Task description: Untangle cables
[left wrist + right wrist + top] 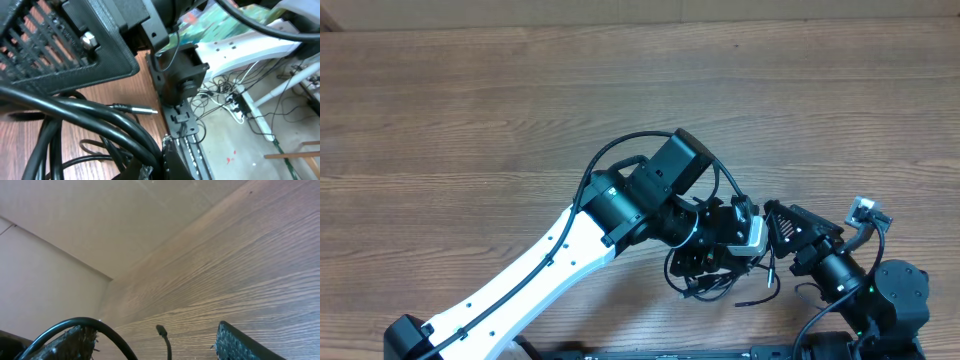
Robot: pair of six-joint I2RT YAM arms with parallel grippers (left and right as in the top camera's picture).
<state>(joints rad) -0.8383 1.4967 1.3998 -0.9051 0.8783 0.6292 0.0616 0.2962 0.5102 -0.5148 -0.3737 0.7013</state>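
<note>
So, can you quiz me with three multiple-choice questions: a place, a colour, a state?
1. Where is the tangle of cables? A hanging from the left gripper; B far left corner; C far right corner.
2. What colour is the plug tip hanging over the wood? A red; B silver; C yellow.
3. How are the right hand fingers set? A shut tight; B crossed; C spread apart.
Answers: 1A, the overhead view shows them bunched below the left gripper; 2B, it gleams metallic; 3C, bare wood shows between them.

Even, soft light; left-wrist foreground blurred.
</note>
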